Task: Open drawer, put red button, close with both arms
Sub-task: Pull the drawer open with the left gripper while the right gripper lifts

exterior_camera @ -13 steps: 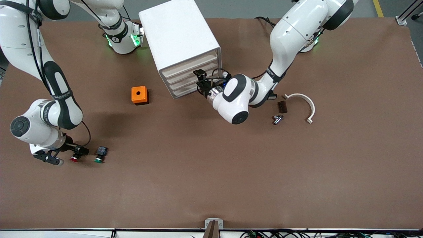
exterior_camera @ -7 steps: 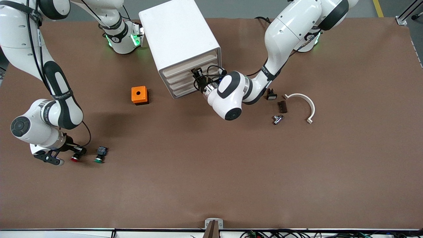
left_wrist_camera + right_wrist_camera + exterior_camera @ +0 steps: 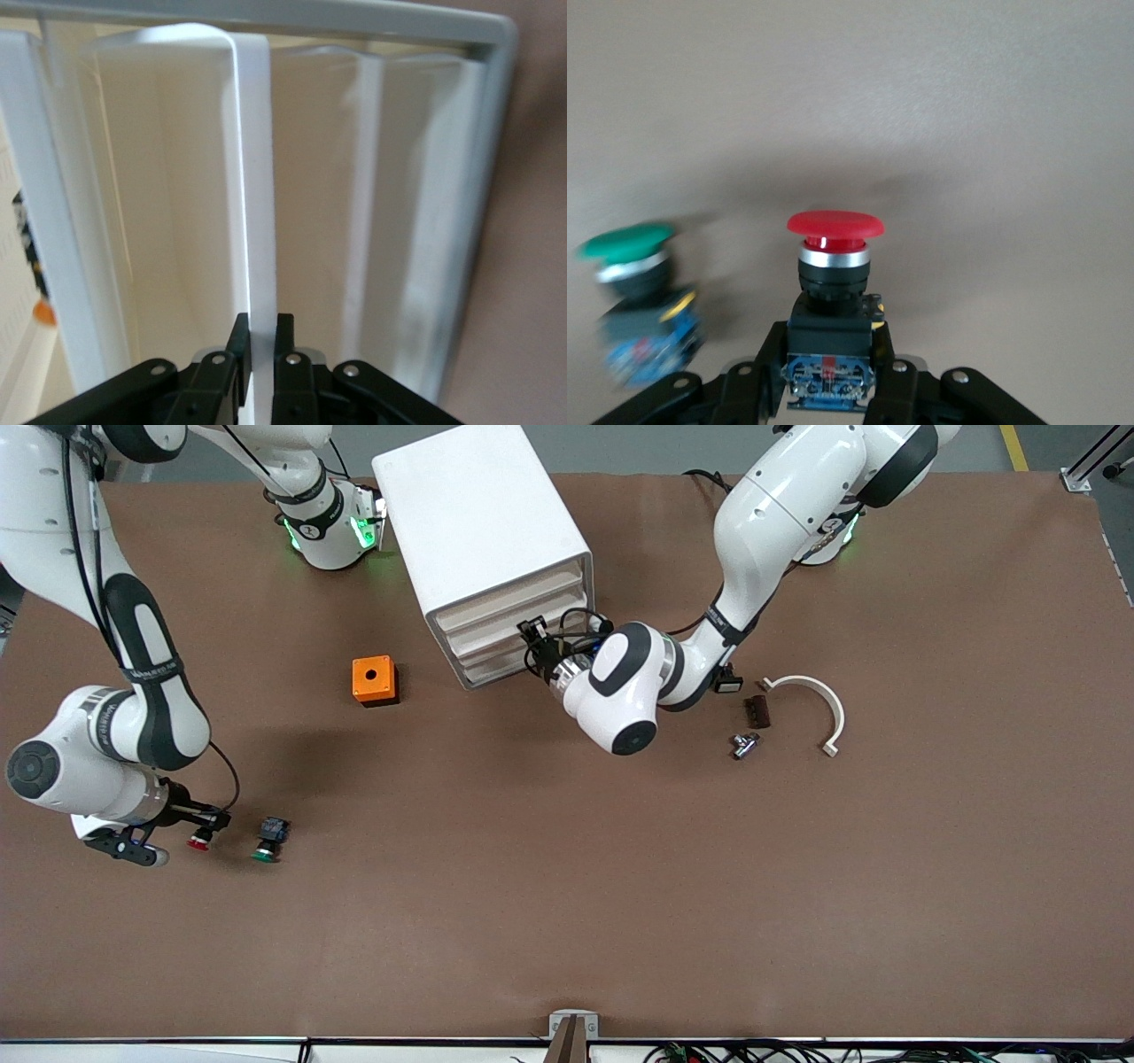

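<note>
The white cabinet [image 3: 469,514] stands between the arms' bases, its stacked beige fronts facing the front camera. My left gripper [image 3: 529,631] [image 3: 261,326] is at those fronts and shut on the thin white lip [image 3: 252,177] of the drawer [image 3: 505,598]. The drawer looks about level with the fronts below it. Toward the right arm's end, my right gripper [image 3: 202,833] [image 3: 830,341] is shut on the black-and-blue body of the red button [image 3: 198,841] [image 3: 834,226]. It holds the button just above the table, red cap pointing away from the hand. The green button [image 3: 266,841] [image 3: 629,243] lies beside it.
An orange box [image 3: 373,679] with a round hole sits beside the cabinet, toward the right arm's end. Toward the left arm's end lie a white curved bracket [image 3: 819,708], a brown block [image 3: 756,711], a metal fitting [image 3: 742,744] and a small black part [image 3: 728,682].
My right gripper closed on the red button and raised it slightly. My left gripper, already at the drawer fronts, closed on the lip.
</note>
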`<state>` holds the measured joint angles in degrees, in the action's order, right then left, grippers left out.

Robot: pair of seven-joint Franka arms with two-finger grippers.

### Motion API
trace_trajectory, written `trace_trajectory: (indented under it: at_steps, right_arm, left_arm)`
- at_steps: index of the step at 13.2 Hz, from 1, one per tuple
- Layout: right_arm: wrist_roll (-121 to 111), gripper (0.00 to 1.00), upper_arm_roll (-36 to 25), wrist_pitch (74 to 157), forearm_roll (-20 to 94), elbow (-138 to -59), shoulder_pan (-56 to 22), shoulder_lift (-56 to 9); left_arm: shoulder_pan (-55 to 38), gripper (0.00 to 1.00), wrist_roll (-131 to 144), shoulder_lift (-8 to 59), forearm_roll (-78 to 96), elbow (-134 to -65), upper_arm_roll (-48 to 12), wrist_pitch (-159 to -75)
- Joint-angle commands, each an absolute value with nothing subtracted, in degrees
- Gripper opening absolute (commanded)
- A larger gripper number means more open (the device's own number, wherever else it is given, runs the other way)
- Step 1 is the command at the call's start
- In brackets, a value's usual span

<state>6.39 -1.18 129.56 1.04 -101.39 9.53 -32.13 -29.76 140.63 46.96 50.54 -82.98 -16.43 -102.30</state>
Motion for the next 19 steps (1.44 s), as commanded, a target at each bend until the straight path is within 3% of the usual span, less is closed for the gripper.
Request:
trace_trajectory:
  at_steps: [1, 7, 9, 11, 13, 14, 19]
  right_arm:
    - [8.17, 0.00, -0.18, 120.28, 5.42, -102.83, 8.62, -23.84]
    - [25.10, 0.00, 0.00, 108.29, 9.58, -105.20, -1.46, -10.40]
    - [34.32, 0.00, 0.00, 106.44, 9.49, -105.47, -7.35, -7.22]
    - [47.57, 0.00, 0.00, 106.52, 9.49, -105.21, -15.78, -5.54]
    - [59.18, 0.00, -0.09, 108.36, 9.41, -104.16, -23.78, -5.62]
    - [64.28, 0.00, -0.09, 110.11, 9.23, -103.98, -26.95, -5.89]
    - [80.66, 0.00, -0.09, 117.15, 8.61, -104.06, -37.51, -8.17]
  left_arm:
    - [-29.27, 0.00, 139.84, 47.55, 50.97, -79.11, -11.27, -101.69]
    - [-25.58, 0.01, 136.33, 48.16, 51.42, -74.97, -7.91, -103.36]
    - [-25.58, 0.36, 135.79, 48.08, 51.42, -75.06, -7.91, -103.36]
    - [-25.40, 0.53, 135.62, 47.73, 51.42, -75.06, -7.91, -103.27]
    - [-24.18, 0.77, 135.53, 47.46, 51.33, -74.53, -8.00, -103.27]
    - [-23.65, 1.00, 135.01, 47.46, 50.98, -73.75, -7.82, -103.18]
    - [-18.03, 1.00, 127.01, 44.66, 49.75, -73.39, -5.71, -102.74]
